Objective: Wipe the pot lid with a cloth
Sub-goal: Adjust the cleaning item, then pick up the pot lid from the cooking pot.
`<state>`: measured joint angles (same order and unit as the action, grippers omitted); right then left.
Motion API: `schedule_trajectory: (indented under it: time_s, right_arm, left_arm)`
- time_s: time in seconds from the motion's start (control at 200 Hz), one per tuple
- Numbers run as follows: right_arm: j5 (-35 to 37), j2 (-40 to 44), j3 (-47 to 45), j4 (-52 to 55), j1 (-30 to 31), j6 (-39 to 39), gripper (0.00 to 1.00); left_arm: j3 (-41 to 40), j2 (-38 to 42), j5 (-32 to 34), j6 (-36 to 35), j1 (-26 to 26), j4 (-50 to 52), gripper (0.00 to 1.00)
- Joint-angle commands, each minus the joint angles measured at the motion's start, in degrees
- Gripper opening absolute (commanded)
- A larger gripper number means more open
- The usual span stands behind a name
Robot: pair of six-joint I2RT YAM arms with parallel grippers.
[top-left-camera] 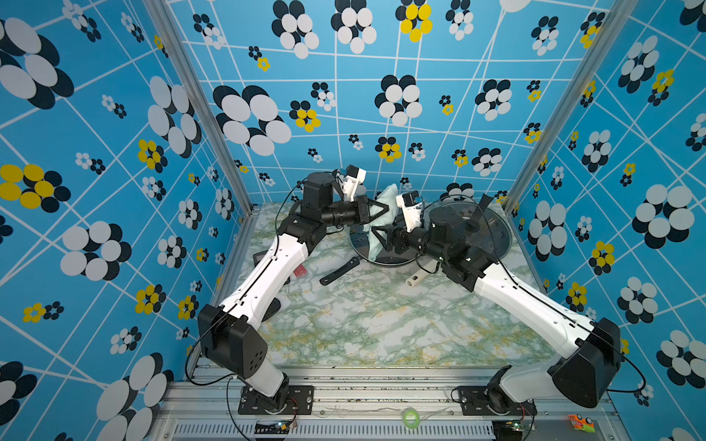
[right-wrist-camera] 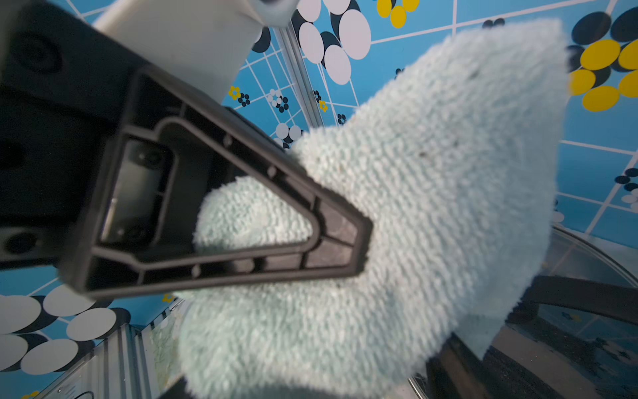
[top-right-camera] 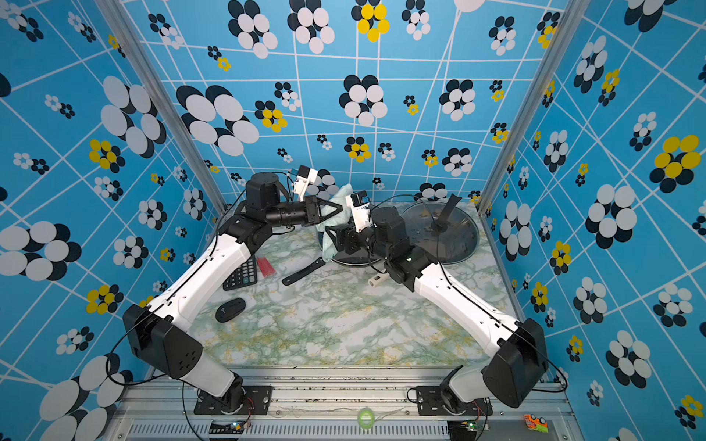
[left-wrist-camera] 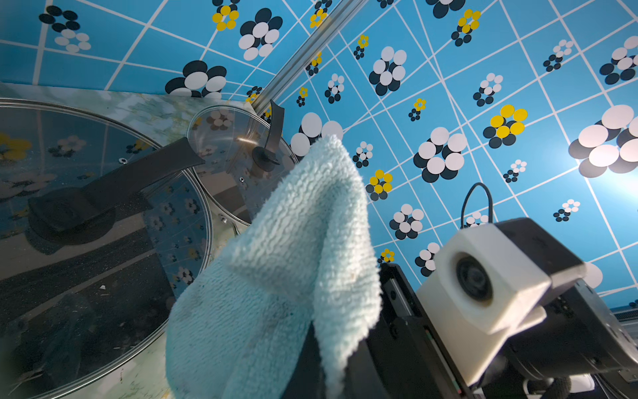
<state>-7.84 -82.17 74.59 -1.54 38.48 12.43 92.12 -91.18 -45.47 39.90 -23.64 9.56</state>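
The left end effector was clamped on the cloth, a soft pale mint terry piece with looped pile. The cloth hung folded over a round glass lid with a flat black handle, near the far edge of the table. The right end effector had its jaws apart around the lower part of the cloth. A second glass lid lay at the far right corner.

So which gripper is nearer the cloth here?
Left. The left gripper is shut on the cloth, holding it up; the right gripper sits just below, jaws open beside its hanging end, contact unclear.
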Motion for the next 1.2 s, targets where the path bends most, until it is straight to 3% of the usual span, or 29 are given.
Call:
schedule_trajectory:
  time_s: [0.0, 0.215, 0.39, 0.45, 0.535, 0.585, 0.705, 0.79, 0.939, 1.194]
  right_arm:
    - [2.8, -0.5, 0.0, -7.9, 0.1, 0.4, 0.73]
    - [0.1, -1.7, 1.8, -8.2, 0.4, -0.1, 0.38]
    - [1.4, -1.5, 2.8, -6.1, 0.6, -1.4, 0.08]
    - [3.2, -1.4, 2.8, -5.6, 0.6, -1.0, 0.02]
    - [7.2, -1.2, 2.5, -4.6, 0.6, -0.2, 0.0]
    - [9.5, -1.2, 2.5, -3.5, 0.6, 0.0, 0.0]
    - [13.5, -1.5, 3.0, 0.0, -0.3, 1.1, 0.0]
    - [14.7, -1.3, 3.2, 1.9, -1.7, 3.2, 0.0]
    - [18.4, -0.1, 4.0, 8.0, -6.0, 6.9, 0.0]
    - [29.0, 5.1, 7.0, 20.1, -12.4, 10.6, 0.0]
  left_arm:
    - [0.3, 0.5, -1.2, 1.2, 0.4, -1.2, 0.0]
    - [0.2, 0.5, -0.9, 1.6, 0.4, -0.5, 0.0]
    - [0.2, 0.7, 0.5, 1.2, 0.4, -0.1, 0.0]
    - [0.7, 0.8, 1.4, 0.3, 0.5, 0.8, 0.02]
    - [1.5, 1.7, 4.9, -2.9, 0.7, 3.7, 0.31]
    - [1.6, 2.8, 7.6, -5.3, 0.8, 5.0, 0.58]
    - [1.5, 4.7, 11.5, -10.6, 1.9, 6.2, 0.89]
    - [1.5, 4.6, 12.1, -15.2, 2.7, 8.0, 0.95]
    - [-0.5, 1.8, 12.3, -23.9, 2.6, 8.1, 0.97]
    - [-0.4, -10.2, 11.7, -39.1, 0.5, 0.5, 0.97]
